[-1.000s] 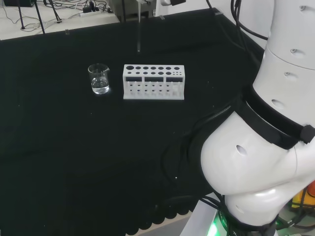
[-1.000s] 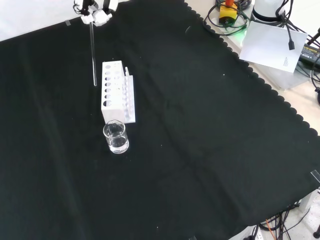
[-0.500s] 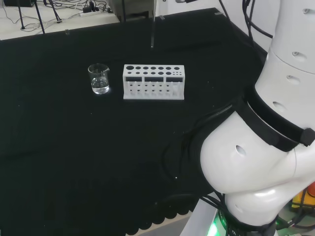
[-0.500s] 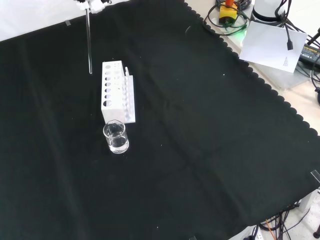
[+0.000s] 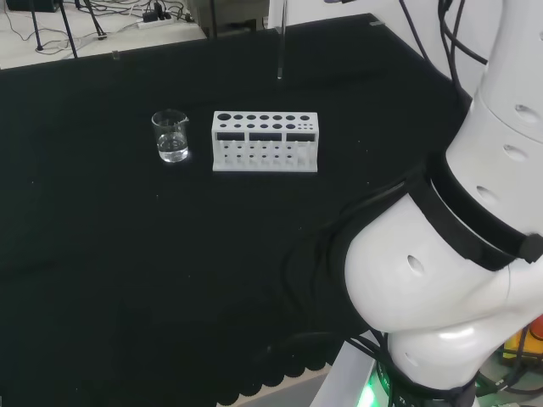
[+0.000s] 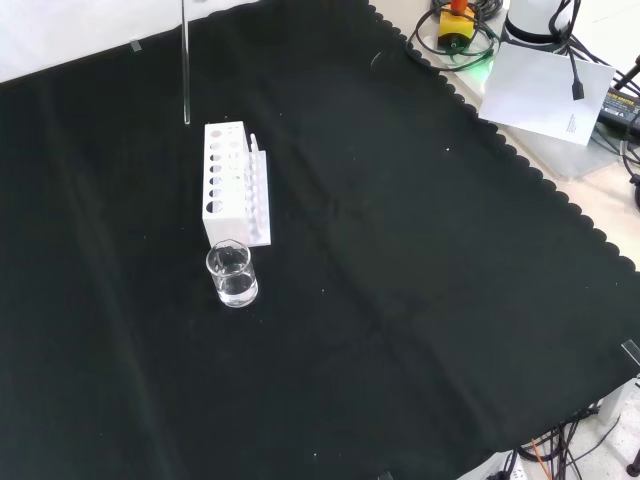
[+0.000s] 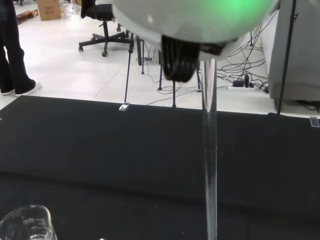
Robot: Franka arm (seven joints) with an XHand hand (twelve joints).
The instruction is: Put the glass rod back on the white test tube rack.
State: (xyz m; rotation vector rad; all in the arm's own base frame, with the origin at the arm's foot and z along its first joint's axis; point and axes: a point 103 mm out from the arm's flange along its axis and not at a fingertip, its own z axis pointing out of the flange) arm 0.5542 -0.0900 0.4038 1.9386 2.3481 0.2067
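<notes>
Nearest, in my front view: black cloth [image 6: 400, 300]; beaker [image 6: 231, 275] holding clear liquid; white test tube rack [image 6: 230, 180] just behind it. Glass rod [image 6: 185, 70], clear, upright, hangs above the cloth beyond the rack. Wrist view adds, probably, the hand [image 7: 190, 20], blurred; fingers' state: cannot tell. Room floor farthest.

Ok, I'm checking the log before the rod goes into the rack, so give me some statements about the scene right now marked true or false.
1. The glass rod hangs upright above the cloth, clear of the white rack. True.
2. The rod already stands in one of the rack's holes. False: its lower end hangs in the air, off the rack.
3. The beaker holds some clear liquid. True.
4. The beaker lies tipped on its side. False: it stands upright beside the rack's end.
5. In the head view the beaker is to the left of the rack. True.
</notes>
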